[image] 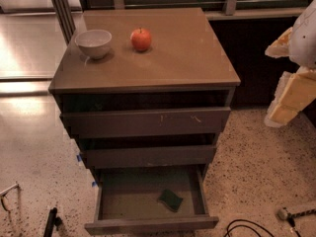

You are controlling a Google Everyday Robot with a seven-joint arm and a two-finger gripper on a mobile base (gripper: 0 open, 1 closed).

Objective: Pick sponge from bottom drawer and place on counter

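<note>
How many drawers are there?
3, stacked under the counter: the top drawer, the middle drawer, and the bottom drawer, pulled furthest out with the sponge inside. None seem hidden. The pincer hangs right of the cabinet.

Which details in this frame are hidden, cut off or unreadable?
Gripper: camera view, right edge beside the counter; the frame cuts it off.
Upper two drawers: insides dark, hidden behind their fronts.
Sponge in the bottom drawer: only its dark top shows; underside hidden.
</note>
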